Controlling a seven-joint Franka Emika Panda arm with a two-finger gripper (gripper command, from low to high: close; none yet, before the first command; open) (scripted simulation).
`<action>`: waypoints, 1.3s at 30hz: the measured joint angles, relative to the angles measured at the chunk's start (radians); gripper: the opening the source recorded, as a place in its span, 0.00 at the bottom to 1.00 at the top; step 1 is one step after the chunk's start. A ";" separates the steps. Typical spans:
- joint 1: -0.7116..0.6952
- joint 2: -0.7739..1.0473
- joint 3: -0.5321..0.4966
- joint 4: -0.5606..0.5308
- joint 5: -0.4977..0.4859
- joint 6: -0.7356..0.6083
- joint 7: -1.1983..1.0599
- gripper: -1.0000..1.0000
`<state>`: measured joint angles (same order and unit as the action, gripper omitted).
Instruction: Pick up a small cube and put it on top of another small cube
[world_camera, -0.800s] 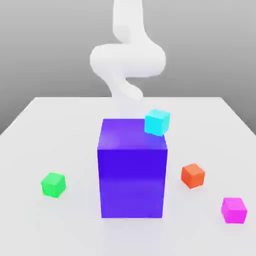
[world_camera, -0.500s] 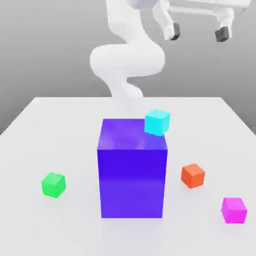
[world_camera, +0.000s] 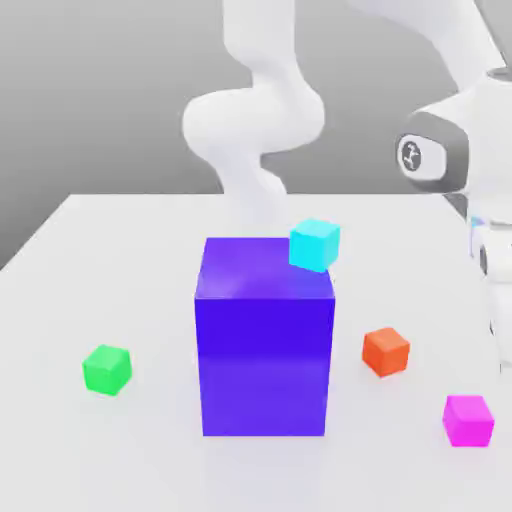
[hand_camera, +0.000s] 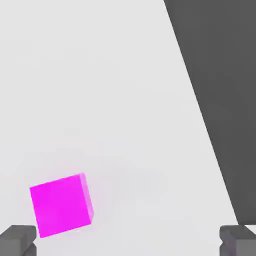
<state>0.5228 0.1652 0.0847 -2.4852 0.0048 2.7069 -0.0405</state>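
The small magenta cube (world_camera: 468, 420) lies on the white table (world_camera: 120, 260) at the front of the exterior view's right. In the hand view the same magenta cube (hand_camera: 61, 205) rests below my gripper (hand_camera: 127, 242), close to one dark fingertip (hand_camera: 17, 240) and far from the other. The gripper is open wide and holds nothing. My white arm (world_camera: 440, 155) hangs over the exterior view's right side, above the magenta cube. An orange-red cube (world_camera: 386, 351), a green cube (world_camera: 106, 369) and a cyan cube (world_camera: 315, 244) are the same small size.
A tall blue block (world_camera: 263, 335) stands mid-table, with the cyan cube at its top back corner on the exterior view's right. The table's edge (hand_camera: 200, 110) runs near the magenta cube, with dark ground beyond it.
The arm has swung down from the top of the exterior view to its right side, over the magenta cube. No cube has moved.
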 joint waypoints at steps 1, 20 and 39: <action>0.014 0.035 0.002 -0.007 -0.027 0.015 -0.012 0.50; 0.029 0.081 -0.001 -0.006 -0.049 0.044 -0.024 0.00; -0.507 -0.276 -0.307 -0.126 -0.221 0.022 -0.601 0.00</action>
<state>0.0157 -0.1113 -0.2228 -2.6110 -0.2159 2.7287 -0.6418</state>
